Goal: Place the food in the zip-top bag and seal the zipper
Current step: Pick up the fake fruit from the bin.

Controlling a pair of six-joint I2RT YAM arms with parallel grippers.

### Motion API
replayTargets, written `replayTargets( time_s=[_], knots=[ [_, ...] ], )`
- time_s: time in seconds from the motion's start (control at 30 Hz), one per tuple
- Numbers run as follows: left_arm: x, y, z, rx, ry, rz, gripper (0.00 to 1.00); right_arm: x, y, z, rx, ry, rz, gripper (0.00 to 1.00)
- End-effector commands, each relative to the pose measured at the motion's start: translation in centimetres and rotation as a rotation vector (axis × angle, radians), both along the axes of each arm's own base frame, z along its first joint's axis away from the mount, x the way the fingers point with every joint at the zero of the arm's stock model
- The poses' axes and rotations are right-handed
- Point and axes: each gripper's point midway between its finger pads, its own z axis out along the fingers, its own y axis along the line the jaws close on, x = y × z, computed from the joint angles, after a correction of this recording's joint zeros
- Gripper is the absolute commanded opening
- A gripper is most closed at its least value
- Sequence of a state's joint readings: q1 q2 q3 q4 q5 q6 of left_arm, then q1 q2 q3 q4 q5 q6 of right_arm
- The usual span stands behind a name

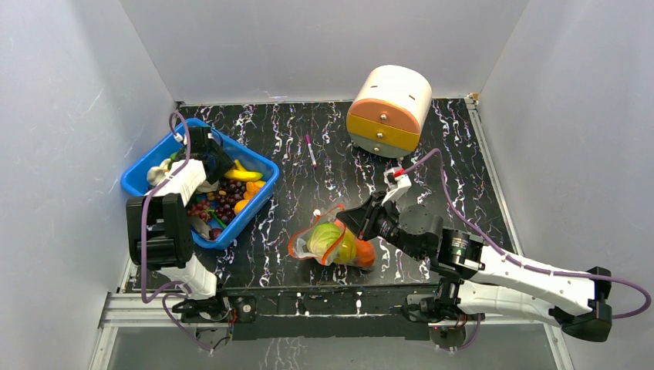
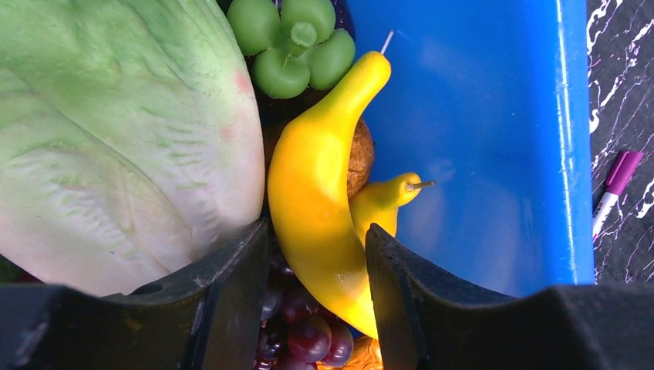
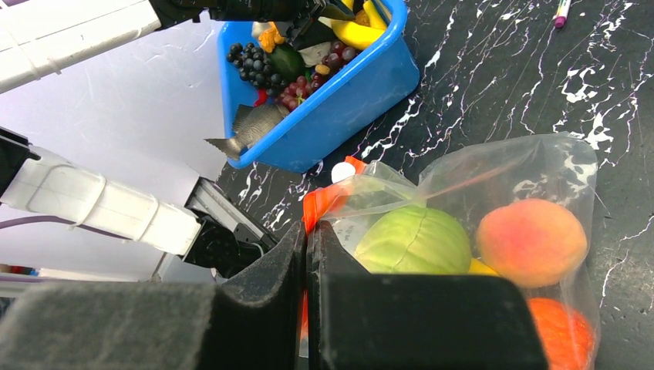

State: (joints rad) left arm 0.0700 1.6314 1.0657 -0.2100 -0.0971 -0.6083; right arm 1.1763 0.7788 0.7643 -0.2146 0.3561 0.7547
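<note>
my left wrist view alone shows left gripper (image 2: pixel 316 297) spread around banana (image 2: pixel 320 208); right gripper (image 3: pixel 306 254) clenched on zipper (image 3: pixel 318 202) at bag's 12 o'clock seen from above.

A robot test cell in a lab: plain white walls (image 1: pixel 69 116) box in a black marbled table (image 1: pixel 308 146), with toy food in a blue bin (image 1: pixel 254 212).

Even, bright overhead light; soft short shadows on the desk (image 1: pixel 324 139). Faint glare on the blue bin wall (image 2: pixel 478 116) and the zip-top bag (image 3: pixel 493 173). Both wrist views: near jaws dark and blurred, scene beyond sharp. Overhead view crisp, slightly wide-angle.
</note>
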Motion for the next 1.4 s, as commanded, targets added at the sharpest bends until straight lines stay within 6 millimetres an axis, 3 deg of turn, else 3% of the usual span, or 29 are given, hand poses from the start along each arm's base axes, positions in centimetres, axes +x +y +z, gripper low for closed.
replayTargets(
  time_s=[0.0,0.17,0.33,0.67,0.83,1.0,1.37],
  knots=[
    [0.0,0.1,0.5,-0.006,0.001,0.009,0.45,0.0,0.0,4.3,0.137,-0.053,-0.005,0.00],
    [-0.2,0.2,1.6,0.001,-0.014,0.008,0.38,-0.1,0.0,4.4,0.135,-0.053,0.000,0.00],
    [-0.4,0.5,4.0,0.026,-0.054,0.001,0.30,-0.1,-0.1,4.5,0.137,-0.050,-0.001,0.00],
    [-2.7,1.8,10.9,0.115,-0.188,0.026,0.28,0.5,-0.3,4.0,0.129,-0.025,-0.044,0.00],
    [-4.4,1.3,14.2,0.116,-0.267,0.010,0.26,1.0,-0.7,4.4,0.128,-0.031,-0.083,0.00],
    [-6.0,-0.6,16.5,0.057,-0.327,-0.075,0.25,1.8,-0.8,4.9,0.122,-0.040,-0.125,0.00],
    [-10.5,-8.5,21.0,-0.209,-0.473,-0.400,0.25,3.1,0.3,5.6,0.073,-0.062,-0.164,0.00]
  ],
)
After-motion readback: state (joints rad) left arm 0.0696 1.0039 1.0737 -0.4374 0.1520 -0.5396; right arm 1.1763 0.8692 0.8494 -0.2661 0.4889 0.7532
